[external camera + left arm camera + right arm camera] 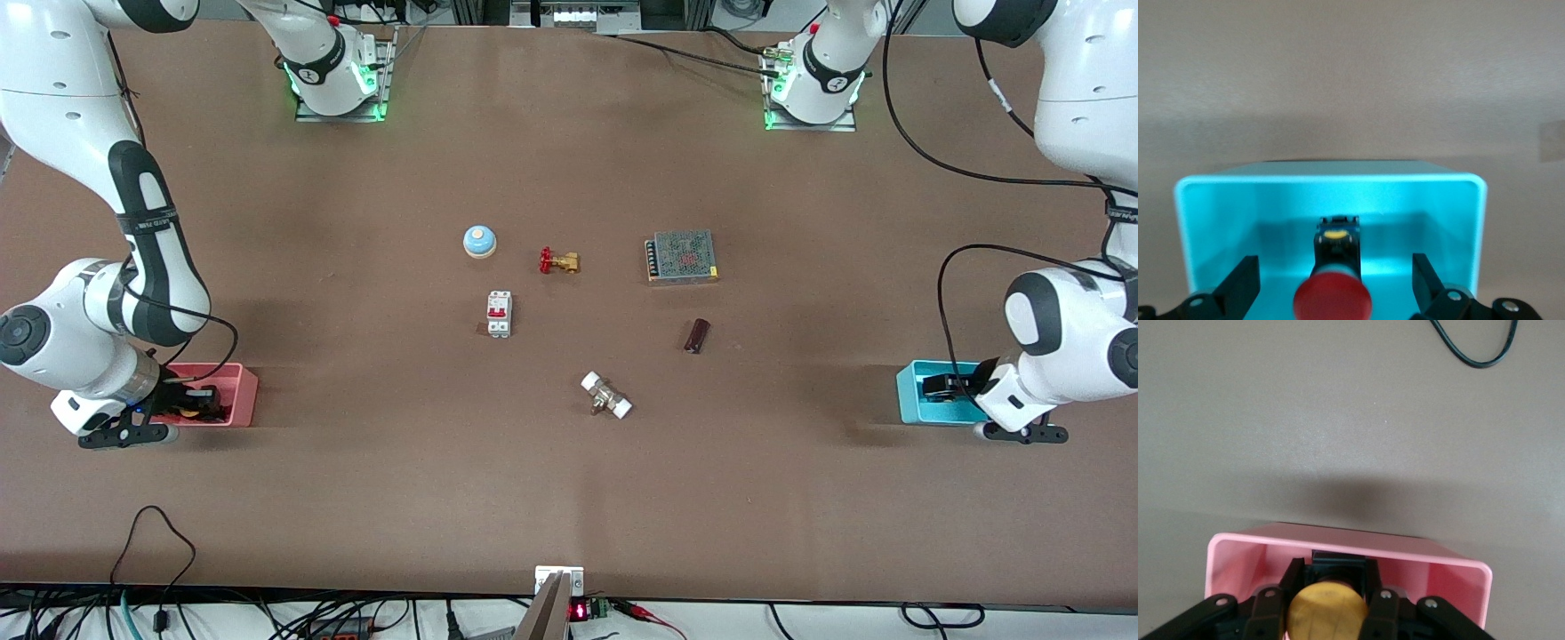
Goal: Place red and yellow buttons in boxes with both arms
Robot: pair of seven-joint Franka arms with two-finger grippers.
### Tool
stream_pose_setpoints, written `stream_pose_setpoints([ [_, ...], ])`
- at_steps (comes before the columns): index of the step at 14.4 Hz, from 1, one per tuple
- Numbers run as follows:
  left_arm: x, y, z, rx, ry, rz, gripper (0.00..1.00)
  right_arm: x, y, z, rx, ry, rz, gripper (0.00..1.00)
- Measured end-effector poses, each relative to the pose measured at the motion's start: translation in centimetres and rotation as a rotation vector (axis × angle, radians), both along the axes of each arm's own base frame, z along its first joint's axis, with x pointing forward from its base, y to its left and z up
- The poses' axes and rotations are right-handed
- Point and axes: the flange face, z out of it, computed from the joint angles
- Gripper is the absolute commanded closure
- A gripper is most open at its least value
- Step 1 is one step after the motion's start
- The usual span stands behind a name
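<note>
My left gripper (944,387) hangs inside the cyan box (911,393) at the left arm's end of the table. In the left wrist view the left gripper (1335,277) is open, its fingers (1243,283) wide apart. The red button (1333,303) lies in the cyan box (1331,179) between them, touched by neither. My right gripper (196,402) is in the pink-red box (242,391) at the right arm's end. In the right wrist view the right gripper (1332,577) is shut on the orange-yellow button (1327,613) low inside the pink-red box (1351,543).
Mid-table stand a blue-and-white bell (479,240), a red-handled brass valve (558,261), a white circuit breaker (499,314), a mesh-topped power supply (682,256), a dark brown part (696,335) and a brass fitting with white ends (606,396). A black cable (1471,353) lies on the table.
</note>
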Motion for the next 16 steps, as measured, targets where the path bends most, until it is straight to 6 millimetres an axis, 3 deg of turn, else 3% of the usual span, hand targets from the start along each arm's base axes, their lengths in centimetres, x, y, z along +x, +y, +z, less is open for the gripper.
stream_pose_setpoints([
  [4, -0.3, -1.2, 8.5, -0.007, 0.006, -0.014, 0.0, 0.0, 0.0, -0.1, 0.0, 0.001, 0.0, 0.21],
  [7, -1.7, -4.8, 15.2, -0.025, 0.053, -0.028, 0.0, 0.0, 0.1, -0.1, 0.0, 0.001, 0.0, 0.0],
  [11, -4.5, -11.4, 24.1, -0.032, 0.102, -0.064, 0.0, 0.1, 0.5, 0.8, 0.002, 0.004, 0.006, 0.0],
  [13, -5.8, -13.7, 28.0, -0.027, 0.111, -0.074, 0.0, 0.0, 1.0, 3.2, 0.012, 0.033, 0.009, 0.0],
  [16, -7.7, -17.0, 32.9, -0.011, 0.072, -0.107, 0.0, -0.6, 2.3, 10.0, 0.027, 0.07, 0.019, 0.0],
])
